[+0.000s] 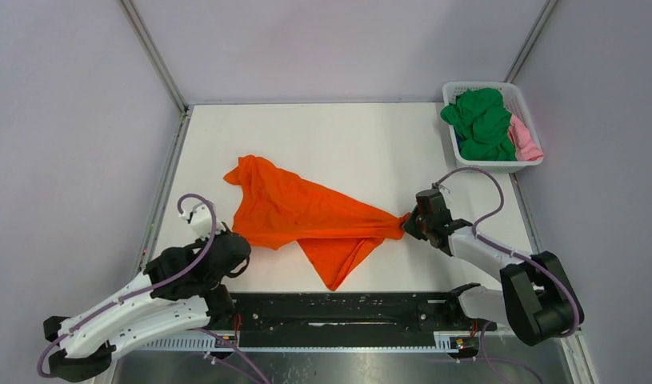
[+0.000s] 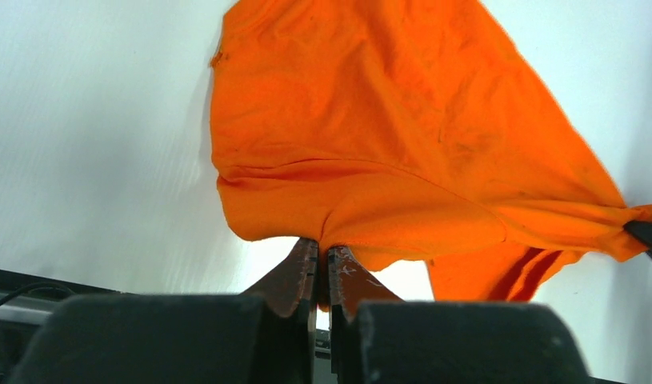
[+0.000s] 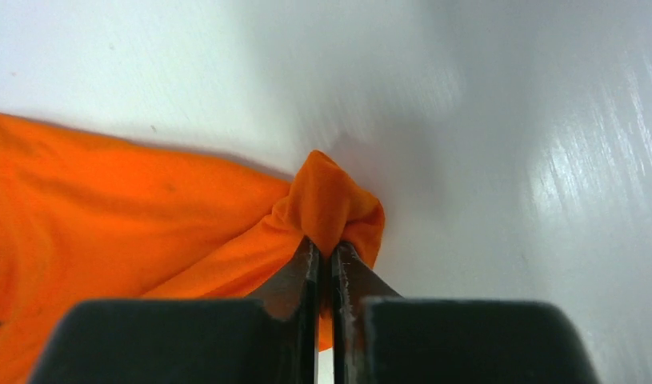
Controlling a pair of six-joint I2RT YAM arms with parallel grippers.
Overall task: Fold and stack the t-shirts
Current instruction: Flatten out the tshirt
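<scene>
A bright orange t-shirt (image 1: 298, 212) lies crumpled and stretched across the white table's middle. My left gripper (image 1: 241, 242) is shut on its near-left edge; in the left wrist view the cloth (image 2: 362, 144) is pinched between the jaws (image 2: 322, 254). My right gripper (image 1: 408, 222) is shut on a bunched right corner of the shirt; in the right wrist view a knot of orange cloth (image 3: 330, 204) sticks out above the closed jaws (image 3: 324, 252). Green (image 1: 481, 120) and pink (image 1: 526, 138) t-shirts, with a bit of blue, lie in the basket.
A white lattice basket (image 1: 450, 90) stands at the table's far right corner. Metal frame rails run along the table's left (image 1: 169, 172) and right edges. A black rail (image 1: 338, 314) sits between the arm bases at the near edge.
</scene>
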